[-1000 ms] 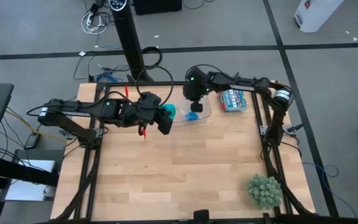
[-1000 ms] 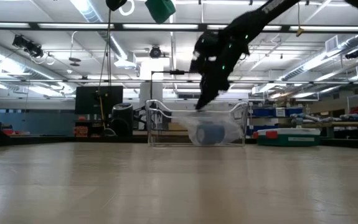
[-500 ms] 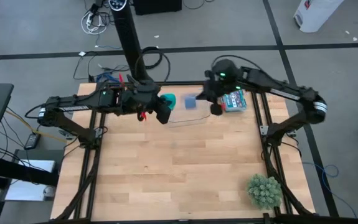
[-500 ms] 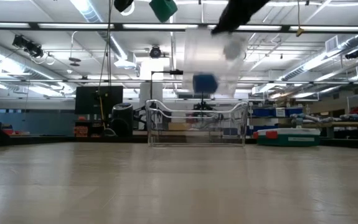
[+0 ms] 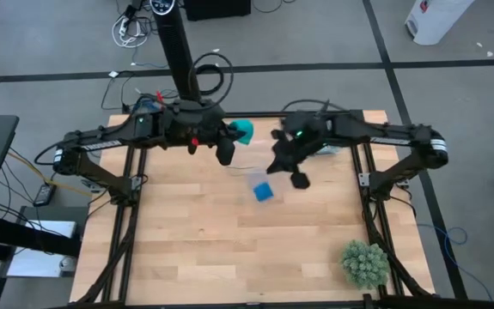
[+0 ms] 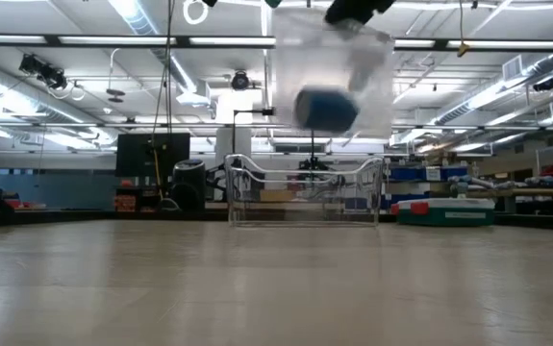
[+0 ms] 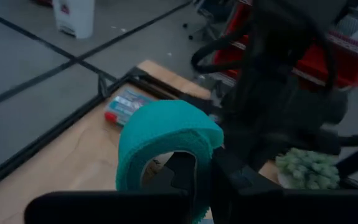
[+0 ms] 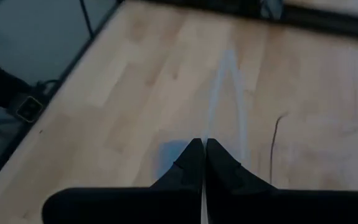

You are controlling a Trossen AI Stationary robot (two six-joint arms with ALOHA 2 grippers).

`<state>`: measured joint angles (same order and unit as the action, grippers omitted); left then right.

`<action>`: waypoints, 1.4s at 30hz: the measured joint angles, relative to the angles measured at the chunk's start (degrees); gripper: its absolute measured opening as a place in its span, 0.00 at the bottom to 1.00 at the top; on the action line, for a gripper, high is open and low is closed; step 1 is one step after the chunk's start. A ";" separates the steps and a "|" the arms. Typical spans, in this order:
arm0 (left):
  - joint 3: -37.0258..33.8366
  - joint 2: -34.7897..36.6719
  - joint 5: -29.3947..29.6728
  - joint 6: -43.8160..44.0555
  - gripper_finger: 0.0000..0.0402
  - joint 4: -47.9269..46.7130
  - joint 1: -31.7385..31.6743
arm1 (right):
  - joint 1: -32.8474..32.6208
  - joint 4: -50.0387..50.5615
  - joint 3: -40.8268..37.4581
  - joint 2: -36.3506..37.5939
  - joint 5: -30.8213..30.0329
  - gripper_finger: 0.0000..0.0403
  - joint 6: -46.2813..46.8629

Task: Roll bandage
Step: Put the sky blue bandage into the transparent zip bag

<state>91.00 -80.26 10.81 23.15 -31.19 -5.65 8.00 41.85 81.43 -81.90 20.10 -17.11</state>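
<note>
The bandage [image 7: 166,140], a teal coil, is high over the table's far side, and my left gripper [image 5: 234,139] is shut on it. It also shows in the high view as the bandage [image 5: 243,130]. My right gripper [image 5: 285,165] is shut on a clear plastic bag [image 6: 334,72] with a blue roll [image 6: 326,108] inside. It holds the bag high over the table's middle. The blue roll [image 5: 264,190] shows below that gripper in the high view. My left gripper holds the coil by its wall [image 7: 194,158]. One finger [image 7: 182,174] shows inside the hollow and the other stands outside it. The coil is lifted clear, its open end facing the wrist camera. My right gripper pinches the bag's upper edge [image 8: 213,124] between its shut fingers, which slant down. The bag hangs below them, clear of the table, with the blue roll low inside it.
A clear bin [image 6: 305,192] stands at the table's far side. A packet [image 5: 331,144] lies behind my right arm at the far right. A green plant [image 5: 365,263] sits at the near right corner. Bare wood [image 5: 195,240] fills the near half.
My right gripper has risen out of the clear bin and swung toward the table's near edge. It has lifted the bag with the blue roll clear of the bin. My left gripper has gone up and toward the far edge, rolling a little, with the teal coil still in it.
</note>
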 joint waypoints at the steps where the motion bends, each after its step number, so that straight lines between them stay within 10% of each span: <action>1: 0.00 0.02 -0.80 0.23 0.08 -0.66 0.00 | -0.55 -0.24 0.00 -1.27 -1.14 0.00 0.89; 16: -17.25 -0.03 -2.82 18.67 0.08 7.74 4.76 | -3.89 -1.65 -0.02 -16.06 -7.01 0.00 1.91; 42: -26.35 -0.05 -11.66 29.00 0.08 17.08 5.49 | -4.09 -7.42 -0.50 -15.62 -12.42 0.00 2.02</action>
<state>64.65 -80.31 -0.85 52.14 -14.10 -0.16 3.92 34.44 80.93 -97.51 7.68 -15.09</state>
